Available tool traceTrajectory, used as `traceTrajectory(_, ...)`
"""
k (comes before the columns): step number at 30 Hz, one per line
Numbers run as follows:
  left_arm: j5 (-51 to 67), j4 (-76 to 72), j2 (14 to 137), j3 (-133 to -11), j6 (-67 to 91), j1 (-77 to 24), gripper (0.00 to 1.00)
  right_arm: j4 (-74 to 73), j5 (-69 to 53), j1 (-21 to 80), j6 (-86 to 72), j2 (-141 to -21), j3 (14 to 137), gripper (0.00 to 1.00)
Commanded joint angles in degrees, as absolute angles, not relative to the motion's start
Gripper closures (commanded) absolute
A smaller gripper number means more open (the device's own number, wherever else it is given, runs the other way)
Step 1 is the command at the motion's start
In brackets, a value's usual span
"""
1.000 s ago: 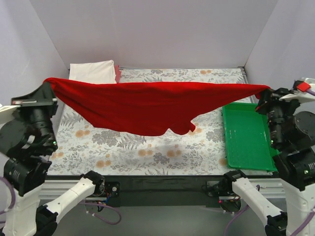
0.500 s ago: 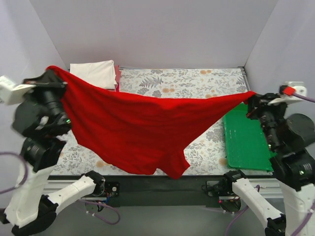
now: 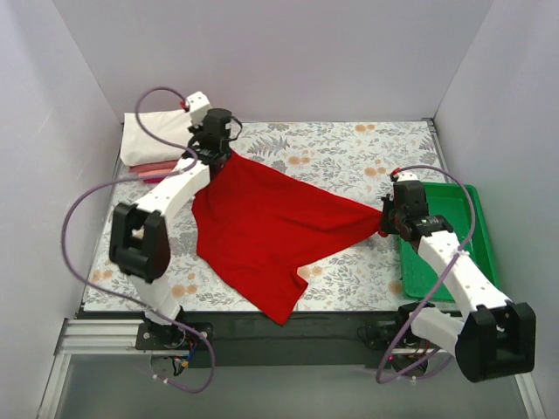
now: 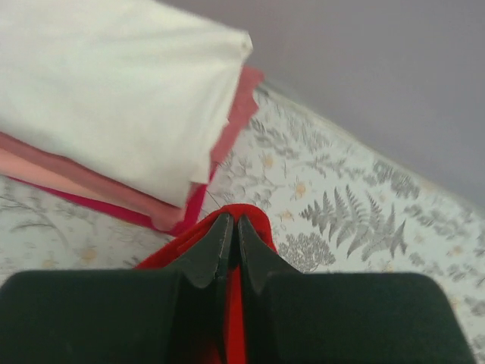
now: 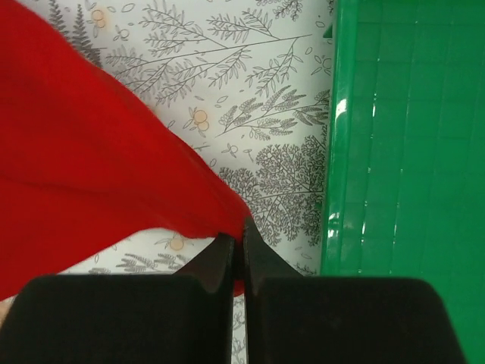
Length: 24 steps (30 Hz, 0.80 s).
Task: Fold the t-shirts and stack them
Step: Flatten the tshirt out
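The plain bright red shirt (image 3: 271, 231) is unfolded and stretched slantwise over the middle of the table. One corner is pinched in the left gripper (image 3: 217, 153) near the far left corner, another in the right gripper (image 3: 384, 223) toward the right edge, and the loose cloth between them sags in a rumpled point that reaches the near edge. In the far left corner the other shirts lie folded in a flat stack, the white shirt (image 4: 114, 83) on top, the salmon shirt (image 4: 45, 171) under it and the crimson shirt (image 4: 114, 214) lowest.
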<state>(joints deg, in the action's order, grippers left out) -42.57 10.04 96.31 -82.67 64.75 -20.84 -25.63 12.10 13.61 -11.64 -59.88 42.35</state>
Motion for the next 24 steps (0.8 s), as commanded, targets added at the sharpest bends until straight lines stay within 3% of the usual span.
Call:
traceTrajectory(1, -33.7, 3.0, 104.2, -88.1, 63.5, -20.5, 1.0, -13.5, 6.2, 10.2, -12.0, -63.8, 42.5, 0.99)
traceTrajectory(6, -32.3, 1.9, 121.4, -102.9, 58.7, -20.5, 1.0, -11.0, 5.0, 8.0, -11.5, -70.0, 42.9, 0.99)
traceTrajectory(11, -30.9, 10.3, 134.9, -119.4, 57.8, -20.5, 1.0, -10.5, 5.1, 7.5, -11.5, -74.3, 43.4, 0.99)
traceTrajectory(12, -30.5, 11.2, 136.0, -122.3, 58.3, -20.5, 0.96, -10.6, 5.4, 7.6, -11.7, -74.6, 43.4, 0.99)
traceTrajectory(14, -28.1, 11.8, 137.2, -122.5, 59.3, -20.5, 0.79, -10.6, 5.0, 7.4, -11.6, -74.9, 43.2, 0.99)
traceTrajectory(15, -27.3, 11.8, 137.2, -122.1, 59.6, -20.5, 0.54, -10.7, 5.0, 7.4, -11.5, -74.8, 43.2, 0.99)
traceTrajectory(18, -23.7, 13.2, 135.0, -121.2, 61.3, -20.5, 0.26, -10.7, 5.0, 7.4, -11.6, -74.5, 42.7, 0.97)
traceTrajectory(19, -22.4, 14.1, 134.0, -120.9, 62.0, -20.6, 0.11, -10.8, 4.7, 7.4, -11.6, -74.4, 42.5, 0.96)
traceTrajectory(24, -18.7, 20.6, 122.2, -117.2, 65.0, -22.9, 0.09, -11.2, 2.2, 7.4, -11.6, -73.8, 40.8, 0.95)
